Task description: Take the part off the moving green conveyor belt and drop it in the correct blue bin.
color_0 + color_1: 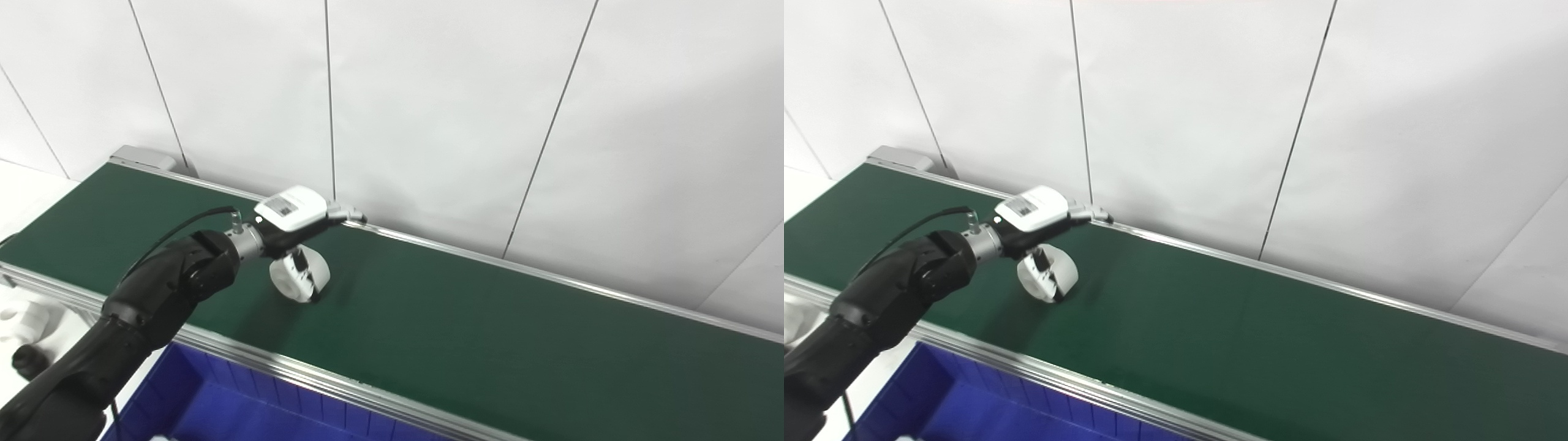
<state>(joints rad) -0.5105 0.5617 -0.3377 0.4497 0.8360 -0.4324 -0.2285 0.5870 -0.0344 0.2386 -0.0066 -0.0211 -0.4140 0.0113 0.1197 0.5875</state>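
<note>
Reaching our left hand (293, 215) over the green belt (465, 318), thumb against the white round part (300, 277), blue bin (202, 398) near us, white wall (441, 110) far behind.

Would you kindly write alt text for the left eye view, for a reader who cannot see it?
The robot's left hand reaches over a green conveyor belt, its thumb against a white ring-shaped part on the belt. A blue bin sits at the belt's near edge, and white wall panels rise behind.

Left hand (1038, 223) over the white part (1048, 277) on the green belt (1243, 331), thumb against it.
</note>
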